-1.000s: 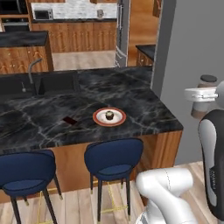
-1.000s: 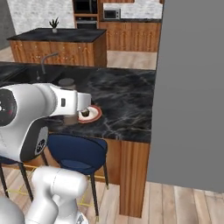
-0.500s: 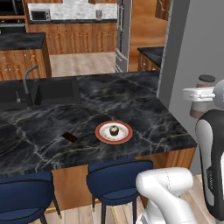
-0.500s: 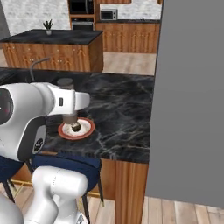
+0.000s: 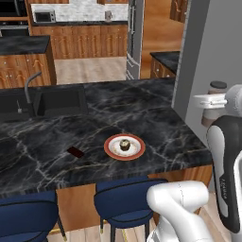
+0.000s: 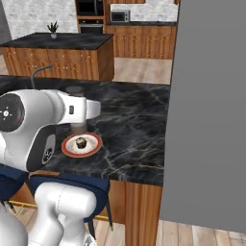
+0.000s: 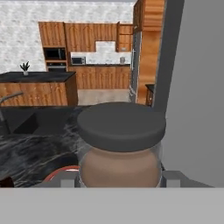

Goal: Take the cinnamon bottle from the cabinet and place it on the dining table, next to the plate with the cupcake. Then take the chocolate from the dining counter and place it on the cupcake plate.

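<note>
My gripper (image 5: 211,101) is shut on the cinnamon bottle (image 5: 213,112), a small jar with a black cap and a brown lower part, held upright in the air off the right end of the dining table (image 5: 56,124). In the hand view the bottle (image 7: 120,151) looms between the fingers. On the black marble sits the orange-rimmed plate (image 5: 124,147) with the cupcake (image 5: 124,144) on it, and the chocolate (image 5: 75,151) lies just left of the plate. From the right base, the bottle (image 6: 78,127) shows just above the plate (image 6: 81,145).
A tall grey wall (image 5: 201,56) stands right beside the table's end, close to the held bottle. A sink with a tap (image 5: 30,86) is set into the table's far left. Two blue stools (image 5: 124,201) stand under its near edge.
The whole picture has shifted: the base has driven closer to the dining table, so the plate looms larger. The gripper keeps the bottle in the same hold.
</note>
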